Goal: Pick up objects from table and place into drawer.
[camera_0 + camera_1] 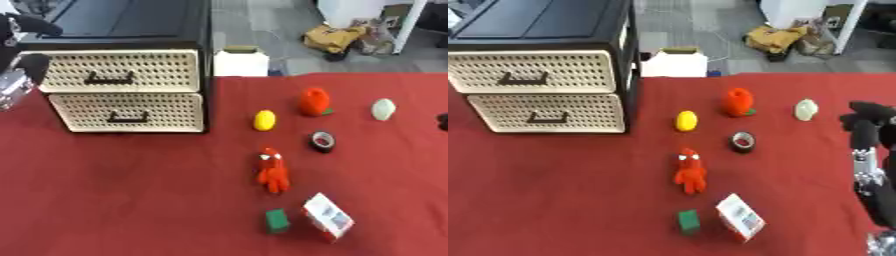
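Both drawers are closed right now, the top drawer [118,71] and the bottom drawer [129,113], so nothing can go in yet. Your left hand [24,70] is up at the far left, just beside the top drawer's left edge. I cannot tell if its fingers are spread or curled. Your right hand [866,125] hangs at the right edge over the red surface [131,200], and I cannot tell how its fingers are set either.

The things to put away all sit on the right part of the surface: a yellow lemon [264,120], a red fruit [314,101], a pale egg shape [383,109], a roll of tape [322,141], a red plush toy [273,170], a green block [277,220] and a small box [327,217].

Here is what could go wrong. If you pull the handle from the side, your hand may slip off, or the whole cabinet may slide. The lemon and the egg shape are round and could roll away if you bump them. The green block and the small box sit very close, so reaching for one may knock the other. The small box is near the front edge and could fall off.
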Robot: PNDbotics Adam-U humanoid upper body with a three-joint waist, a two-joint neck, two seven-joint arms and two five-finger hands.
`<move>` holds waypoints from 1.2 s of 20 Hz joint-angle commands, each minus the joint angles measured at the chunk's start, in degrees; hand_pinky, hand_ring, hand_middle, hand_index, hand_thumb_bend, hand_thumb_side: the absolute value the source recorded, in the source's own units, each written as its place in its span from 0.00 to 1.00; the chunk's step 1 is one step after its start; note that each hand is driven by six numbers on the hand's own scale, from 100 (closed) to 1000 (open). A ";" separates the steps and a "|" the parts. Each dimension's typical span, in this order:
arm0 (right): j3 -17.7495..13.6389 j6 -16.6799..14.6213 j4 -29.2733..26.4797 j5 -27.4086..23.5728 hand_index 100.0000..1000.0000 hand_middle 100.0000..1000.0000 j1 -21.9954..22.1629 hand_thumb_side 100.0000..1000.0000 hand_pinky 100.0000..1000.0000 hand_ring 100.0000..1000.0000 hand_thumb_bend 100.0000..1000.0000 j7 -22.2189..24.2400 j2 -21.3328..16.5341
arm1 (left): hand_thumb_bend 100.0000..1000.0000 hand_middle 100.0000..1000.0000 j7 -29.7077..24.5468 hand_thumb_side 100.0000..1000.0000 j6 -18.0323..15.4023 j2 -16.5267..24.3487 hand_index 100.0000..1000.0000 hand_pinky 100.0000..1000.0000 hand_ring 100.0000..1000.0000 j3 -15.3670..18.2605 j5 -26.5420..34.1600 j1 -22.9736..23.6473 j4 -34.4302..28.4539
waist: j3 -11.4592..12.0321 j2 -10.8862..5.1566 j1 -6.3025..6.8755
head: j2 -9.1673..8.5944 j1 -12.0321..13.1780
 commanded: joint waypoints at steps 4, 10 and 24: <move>0.11 -0.20 -0.83 0.74 0.70 0.47 -0.12 0.81 0.53 0.58 0.15 0.00 -1.37 | 0.00 0.00 -3.06 1.00 3.28 2.63 0.91 0.00 0.00 -0.52 1.86 -2.88 -0.66 | -0.02 -0.61 0.09 | -0.83 0.59; 0.26 -0.06 -0.83 0.88 0.70 0.47 -0.16 0.81 0.53 0.58 0.15 0.10 -1.33 | 0.00 0.00 -4.64 1.00 6.73 2.35 0.87 0.00 0.00 -1.93 -0.15 -4.84 -0.13 | 0.03 -0.42 0.14 | -1.63 0.66; 0.49 -0.08 -0.83 1.01 0.70 0.47 -0.10 0.81 0.53 0.57 0.15 0.39 -1.54 | 0.31 0.00 -12.03 1.00 3.99 -0.99 0.88 0.00 0.00 -5.79 -0.45 -12.13 8.99 | 0.04 -0.34 0.38 | -0.71 0.71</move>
